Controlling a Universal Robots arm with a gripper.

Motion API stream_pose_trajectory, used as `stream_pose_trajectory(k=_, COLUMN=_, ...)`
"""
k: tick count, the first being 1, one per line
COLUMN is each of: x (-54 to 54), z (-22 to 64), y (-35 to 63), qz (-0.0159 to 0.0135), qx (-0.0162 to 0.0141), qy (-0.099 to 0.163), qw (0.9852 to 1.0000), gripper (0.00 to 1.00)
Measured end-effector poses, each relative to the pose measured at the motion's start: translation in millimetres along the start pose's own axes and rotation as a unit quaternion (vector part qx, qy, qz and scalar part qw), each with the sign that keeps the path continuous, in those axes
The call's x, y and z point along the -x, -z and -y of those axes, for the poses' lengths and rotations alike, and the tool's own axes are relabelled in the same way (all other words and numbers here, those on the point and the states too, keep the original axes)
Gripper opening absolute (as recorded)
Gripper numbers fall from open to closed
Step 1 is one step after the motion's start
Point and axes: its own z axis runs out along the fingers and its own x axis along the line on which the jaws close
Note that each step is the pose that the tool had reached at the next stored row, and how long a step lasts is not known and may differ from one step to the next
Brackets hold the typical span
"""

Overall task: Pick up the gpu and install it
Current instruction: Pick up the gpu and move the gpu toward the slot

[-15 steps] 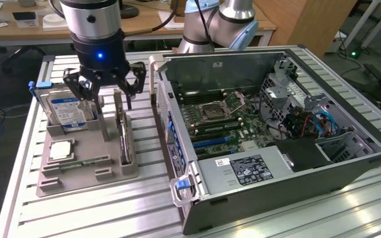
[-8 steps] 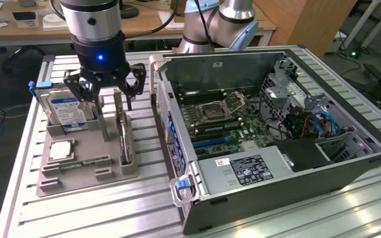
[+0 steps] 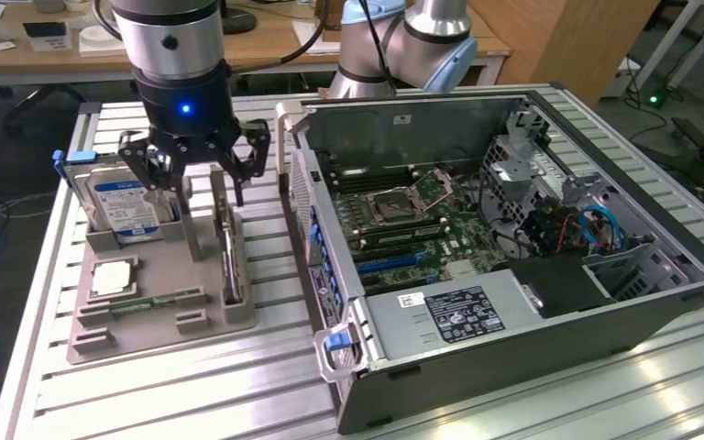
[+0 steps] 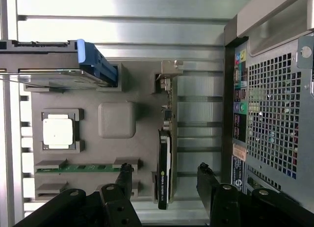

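Note:
The gpu (image 3: 228, 249) is a thin dark card with a silver bracket at one end, standing on edge in a slot of the grey holder tray (image 3: 162, 321). My gripper (image 3: 205, 181) hangs open just above it. In the wrist view the gpu (image 4: 166, 153) runs between my two black fingertips (image 4: 124, 174), which stand apart from it on either side; my gripper (image 4: 166, 180) holds nothing.
In the tray stand a silver hard drive with a blue label (image 3: 126, 206), a processor chip (image 3: 113, 278) and a green memory stick (image 3: 157, 301). The open computer case (image 3: 499, 238) lies at the exterior view's right, close beside the tray.

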Motion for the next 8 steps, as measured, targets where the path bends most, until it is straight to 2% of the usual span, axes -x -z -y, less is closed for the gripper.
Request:
stream_pose_trajectory(k=5, x=0.0, z=0.1, y=-1.5, qz=0.0006, qx=-0.0035, qy=0.0, qw=1.0, gripper=0.65)
stream_pose_trajectory(k=8, x=0.0, z=0.1, y=-1.9, qz=0.0006, qx=-0.0035, qy=0.0, qw=1.0, gripper=0.65)
